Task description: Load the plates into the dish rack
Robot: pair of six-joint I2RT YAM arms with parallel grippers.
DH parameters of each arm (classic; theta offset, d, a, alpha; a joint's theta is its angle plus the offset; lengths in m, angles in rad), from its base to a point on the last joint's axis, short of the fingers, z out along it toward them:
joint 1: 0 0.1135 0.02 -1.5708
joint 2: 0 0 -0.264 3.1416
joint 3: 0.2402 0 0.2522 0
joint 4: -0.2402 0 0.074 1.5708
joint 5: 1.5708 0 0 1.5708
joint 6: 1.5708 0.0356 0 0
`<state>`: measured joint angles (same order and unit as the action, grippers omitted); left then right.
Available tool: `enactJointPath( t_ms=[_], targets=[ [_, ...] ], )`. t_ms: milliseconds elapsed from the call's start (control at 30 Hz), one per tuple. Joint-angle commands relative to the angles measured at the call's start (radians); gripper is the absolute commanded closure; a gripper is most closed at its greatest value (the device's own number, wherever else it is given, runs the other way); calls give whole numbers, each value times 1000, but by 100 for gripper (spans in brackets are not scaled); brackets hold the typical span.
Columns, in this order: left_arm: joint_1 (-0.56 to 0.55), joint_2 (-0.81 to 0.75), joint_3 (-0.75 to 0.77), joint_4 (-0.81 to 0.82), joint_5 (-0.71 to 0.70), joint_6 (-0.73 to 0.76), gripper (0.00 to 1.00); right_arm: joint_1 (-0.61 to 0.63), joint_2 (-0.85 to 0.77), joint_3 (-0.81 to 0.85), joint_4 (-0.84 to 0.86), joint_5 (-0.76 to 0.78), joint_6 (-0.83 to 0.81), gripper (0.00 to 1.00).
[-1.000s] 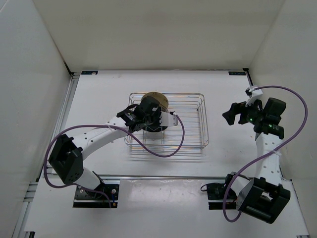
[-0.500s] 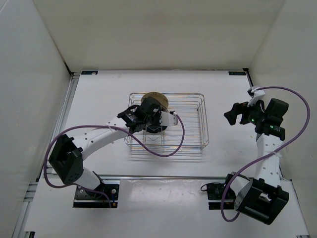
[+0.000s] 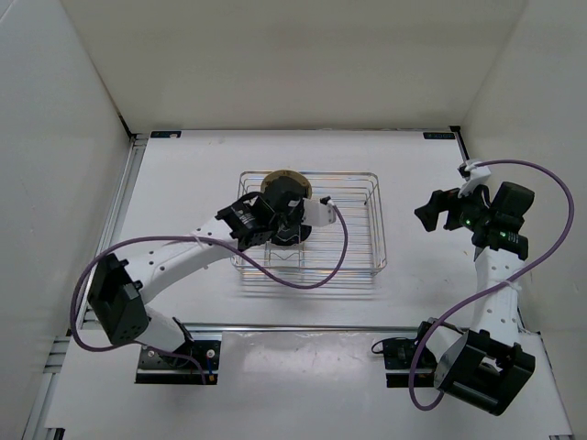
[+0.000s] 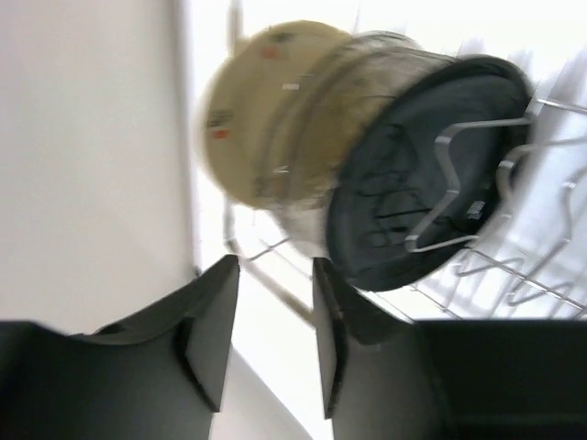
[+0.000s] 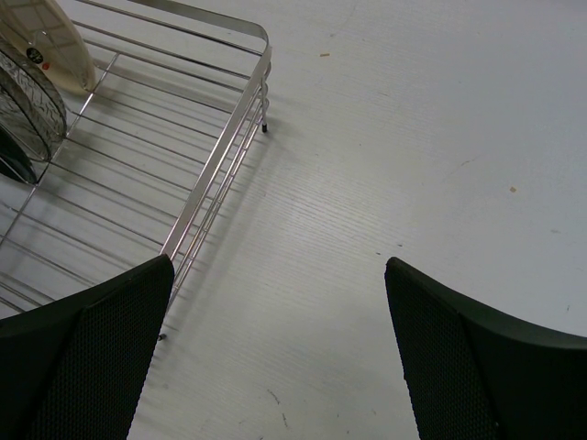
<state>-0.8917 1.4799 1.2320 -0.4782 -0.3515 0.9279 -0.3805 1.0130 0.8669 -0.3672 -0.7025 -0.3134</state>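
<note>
The chrome wire dish rack (image 3: 378,225) stands mid-table. The plates stand on edge in a row at its left end. In the left wrist view the tan plate (image 4: 261,110) is farthest, the two smoky-grey plates (image 4: 371,110) are in the middle, and the black plate (image 4: 404,197) is nearest, behind a V divider. My left gripper (image 3: 280,213) hovers over that end, just beside the black plate, with its fingers (image 4: 213,330) apart and nothing between them. My right gripper (image 3: 429,211) is open and empty above bare table right of the rack.
The right wrist view shows the rack's corner rail (image 5: 225,151) and bare wire floor, with the tan plate (image 5: 55,41) at the far left. White walls enclose the table on three sides. A purple cable (image 3: 303,275) from the left arm hangs over the rack's front.
My left gripper has shifted slightly toward the far side over the plates, and the left arm's base links have turned. The right arm has barely moved.
</note>
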Motion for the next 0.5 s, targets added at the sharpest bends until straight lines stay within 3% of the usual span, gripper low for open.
enactJointPath(
  t_ms=[0, 33, 133, 167, 267, 467],
  targets=[
    [-18, -107, 119, 13, -113, 20, 46, -6, -17, -23, 10, 9, 10, 1],
    [-18, -116, 145, 13, -125, 11, 37, -6, -8, -23, 19, 21, -1, 1],
    [43, -165, 228, -5, -150, -72, 24, -6, 4, -23, 39, 121, -1, 1],
    [75, -182, 241, -38, -141, -113, 15, -6, 4, -23, 39, 156, -1, 1],
    [252, -250, 250, -192, -8, -325, 3, -6, 35, -12, 39, 271, 8, 1],
    [532, -463, -69, -243, 252, -583, 0, -6, 65, -3, 39, 357, 30, 1]
  ],
)
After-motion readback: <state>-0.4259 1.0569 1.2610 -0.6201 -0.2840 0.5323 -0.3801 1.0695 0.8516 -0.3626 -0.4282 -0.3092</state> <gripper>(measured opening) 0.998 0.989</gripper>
